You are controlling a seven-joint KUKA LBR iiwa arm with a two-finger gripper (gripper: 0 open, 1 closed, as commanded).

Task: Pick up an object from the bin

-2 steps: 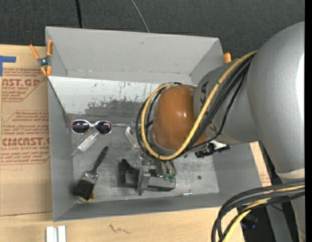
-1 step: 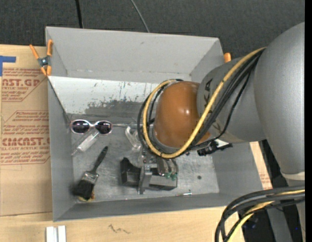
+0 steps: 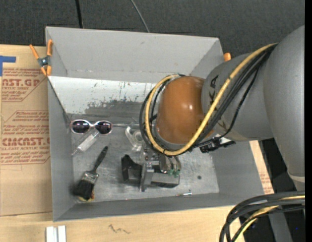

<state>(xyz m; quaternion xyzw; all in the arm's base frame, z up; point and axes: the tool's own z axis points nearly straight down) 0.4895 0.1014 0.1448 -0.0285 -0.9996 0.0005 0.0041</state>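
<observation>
Cabling (image 3: 222,101) and a domed orange cover (image 3: 178,110) on the wrist hide much of what we would like to see. The arm (image 3: 282,95) comes in from 3 o'clock and hangs over the floor of the grey bin (image 3: 130,54). Beneath the cover, the end effector (image 3: 154,174) sits low over the floor, toward 6 o'clock from the bin's middle. Only its lower metal parts peek out, so we cannot tell whether it is open or closed.

Just at its 9 o'clock side lies a small black blocky object (image 3: 128,169), close against it. We cannot make out whether the two touch, nor what kind of object it is. A clear, glassy item (image 3: 132,133) lies at 11 o'clock from the end effector, partly covered by the wrist.

Well apart, toward 10 o'clock of the floor, we see a pair of sunglasses (image 3: 91,127) with tinted lenses. A clear tube (image 3: 86,144) lies slanted just beneath them. At 7 o'clock a brush (image 3: 95,168) lies tilted, with its black handle pointing inward and its dark bristles in the corner.
</observation>
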